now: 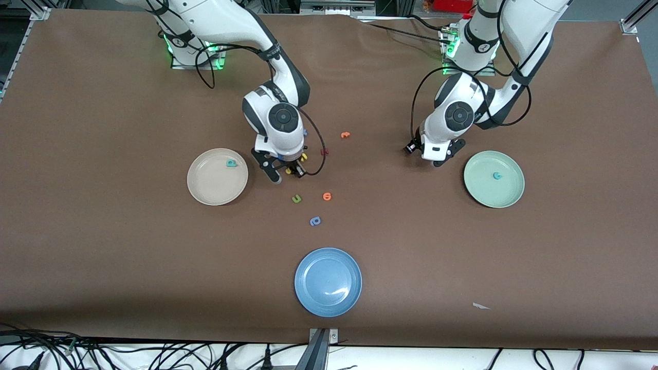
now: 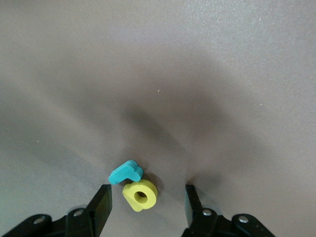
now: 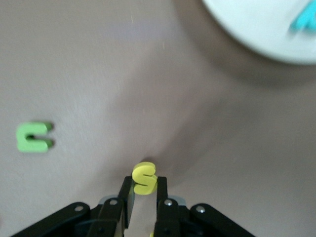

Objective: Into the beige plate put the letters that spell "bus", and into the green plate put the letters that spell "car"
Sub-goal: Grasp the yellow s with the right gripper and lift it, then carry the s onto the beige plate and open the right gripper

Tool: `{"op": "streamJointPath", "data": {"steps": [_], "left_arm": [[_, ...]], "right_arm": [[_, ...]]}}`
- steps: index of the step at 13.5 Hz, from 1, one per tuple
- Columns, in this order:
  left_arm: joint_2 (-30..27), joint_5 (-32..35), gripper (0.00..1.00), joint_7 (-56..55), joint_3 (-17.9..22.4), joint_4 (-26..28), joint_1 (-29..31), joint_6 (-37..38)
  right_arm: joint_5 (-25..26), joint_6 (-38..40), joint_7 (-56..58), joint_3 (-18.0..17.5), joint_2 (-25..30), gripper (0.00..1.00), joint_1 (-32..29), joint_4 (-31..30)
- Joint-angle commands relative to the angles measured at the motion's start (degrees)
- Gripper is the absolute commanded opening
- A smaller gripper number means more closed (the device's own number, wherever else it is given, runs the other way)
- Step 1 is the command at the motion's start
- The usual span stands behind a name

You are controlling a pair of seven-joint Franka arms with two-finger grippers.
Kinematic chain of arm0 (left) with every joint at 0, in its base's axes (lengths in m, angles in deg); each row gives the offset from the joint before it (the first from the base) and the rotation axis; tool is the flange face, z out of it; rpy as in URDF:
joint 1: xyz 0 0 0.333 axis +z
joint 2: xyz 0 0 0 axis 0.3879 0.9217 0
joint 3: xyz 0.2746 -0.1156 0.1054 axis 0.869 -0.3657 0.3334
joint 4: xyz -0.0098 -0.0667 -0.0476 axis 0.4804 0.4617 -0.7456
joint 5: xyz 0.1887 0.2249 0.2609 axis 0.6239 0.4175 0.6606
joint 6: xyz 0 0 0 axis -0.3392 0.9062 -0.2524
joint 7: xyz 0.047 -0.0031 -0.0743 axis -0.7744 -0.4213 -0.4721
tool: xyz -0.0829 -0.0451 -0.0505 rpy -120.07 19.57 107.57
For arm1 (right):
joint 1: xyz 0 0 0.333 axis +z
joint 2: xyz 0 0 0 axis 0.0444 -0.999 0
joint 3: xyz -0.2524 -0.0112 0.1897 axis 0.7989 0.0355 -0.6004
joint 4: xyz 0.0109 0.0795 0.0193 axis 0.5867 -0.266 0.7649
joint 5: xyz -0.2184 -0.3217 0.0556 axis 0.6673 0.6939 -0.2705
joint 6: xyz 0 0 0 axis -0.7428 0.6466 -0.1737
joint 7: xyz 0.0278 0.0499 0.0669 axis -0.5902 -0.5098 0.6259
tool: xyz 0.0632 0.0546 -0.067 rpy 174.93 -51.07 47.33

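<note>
My right gripper point(image 1: 294, 172) point(image 3: 144, 183) is shut on the yellow "s" point(image 3: 144, 177), low over the table beside the beige plate point(image 1: 211, 182) point(image 3: 256, 29). That plate holds the teal "b" point(image 1: 232, 163) point(image 3: 302, 20). A yellow letter point(image 1: 304, 155) shows partly beside the right hand. My left gripper point(image 1: 436, 156) point(image 2: 147, 201) is down at the table next to the green plate point(image 1: 486, 192), fingers open. The yellow "a" point(image 2: 140, 194) lies between them with gaps on both sides, and the teal "r" point(image 2: 126, 172) touches it. The teal "c" point(image 1: 497, 176) lies in the green plate.
A green "u" point(image 1: 296, 199) point(image 3: 34, 137), orange letters point(image 1: 327, 196) point(image 1: 345, 134), a dark red letter point(image 1: 324, 152) and a periwinkle letter point(image 1: 315, 221) lie mid-table. The blue plate point(image 1: 328, 281) sits nearer the front camera. A paper scrap point(image 1: 480, 306) lies toward the left arm's end.
</note>
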Motion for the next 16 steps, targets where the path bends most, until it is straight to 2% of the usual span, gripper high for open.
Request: {"op": "streamJointPath", "data": {"steps": [1, 4, 7, 13, 14, 16], "left_arm": [[-2.0, -1.0, 0.68, -0.5, -0.7, 2.3, 0.7, -0.1], [-2.0, -1.0, 0.62, -1.1, -0.7, 2.9, 0.7, -0.1], [-3.3, -1.5, 0.60, -1.1, -1.1, 4.7, 1.6, -2.2], [-3.3, -3.7, 0.60, -1.6, -3.2, 5.2, 1.6, -2.3], [-3.2, -4.6, 0.60, -1.7, -3.4, 5.2, 1.6, -3.1], [-2.6, -4.9, 0.60, -1.7, -3.4, 5.7, 1.6, -6.6]], "right_arm": [[0.7, 5.1, 5.8, 2.9, 3.1, 0.20, 0.6, 0.4], [0.3, 11.2, 14.2, 6.7, 5.3, 0.20, 0.5, -0.7], [0.0, 11.1, 18.7, 9.4, 5.8, 0.20, 0.2, -4.9], [-0.4, 11.7, 29.8, 14.4, 6.1, 0.20, -0.9, -6.2], [-0.9, 11.6, 31.2, 14.4, 6.2, 0.26, -1.9, -6.4], [-2.0, 11.6, 31.5, 14.4, 6.1, 0.64, -2.1, -6.2]]}}
